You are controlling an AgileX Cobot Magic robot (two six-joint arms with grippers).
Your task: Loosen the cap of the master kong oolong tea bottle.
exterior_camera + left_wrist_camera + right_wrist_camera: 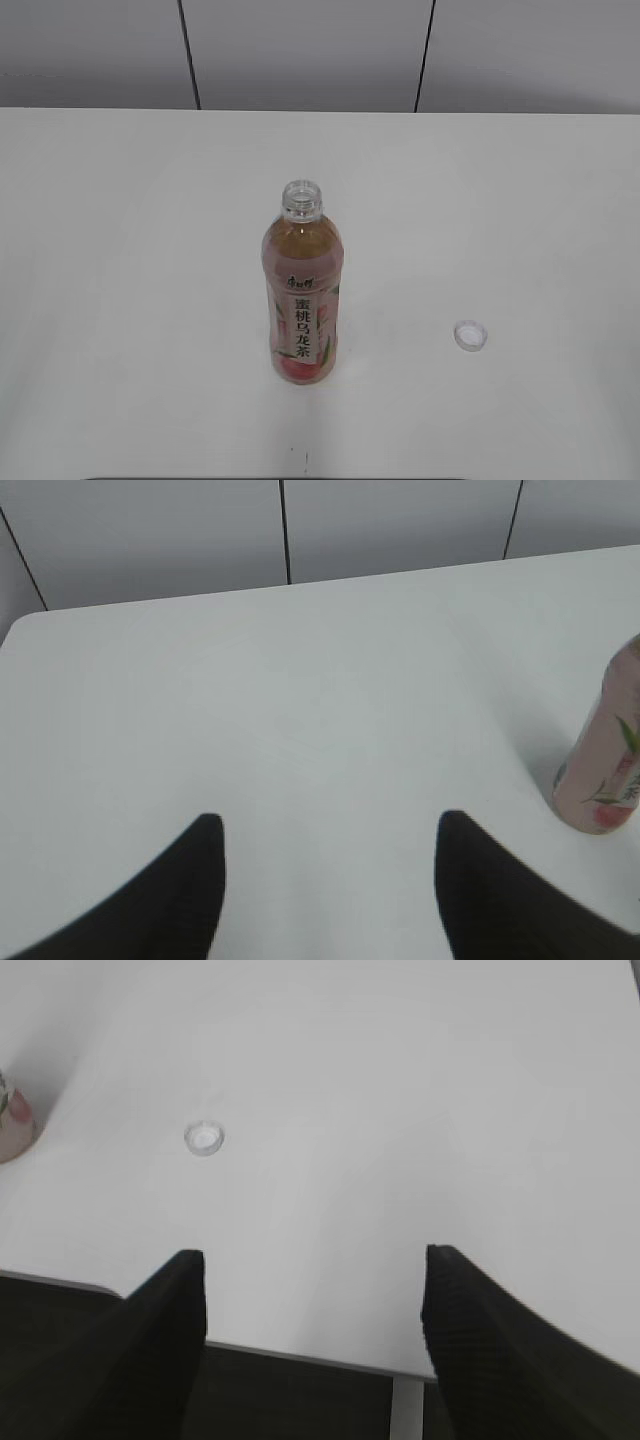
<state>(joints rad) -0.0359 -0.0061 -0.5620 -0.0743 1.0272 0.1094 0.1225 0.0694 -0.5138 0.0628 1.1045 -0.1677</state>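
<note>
1. As the exterior view shows, the slim clear plastic bottle of amber-pink tea with a pink peach label (303, 300) stands upright at the centre of the white table (120, 300); its threaded neck is bare and open.
2. The small round white plastic screw cap (470, 335) lies on the table at the lower right of the exterior view, well apart from the bottle. It appears to rest with its hollow side up.
3. The left gripper (330, 880) occupies the bottom edge of the left wrist view. Its two dark fingers stand wide apart and hold nothing. The bottle's lower body (605, 770) appears at the right edge of that view.
4. The right gripper (315, 1305) occupies the bottom of the right wrist view, near the table's front edge. Its fingers also stand wide apart and hold nothing. The cap (204, 1138) lies in the upper left of that view, and a sliver of the bottle (15, 1120) shows at the far left edge.
5. Neither arm appears in the exterior view; both are clear of the work area.
6. Step assessment: the cap is already off the neck, so the loosening step appears complete and exceeded.
7. Next move: none appears necessary beyond keeping both arms clear of the open bottle, which would spill if knocked.
</note>
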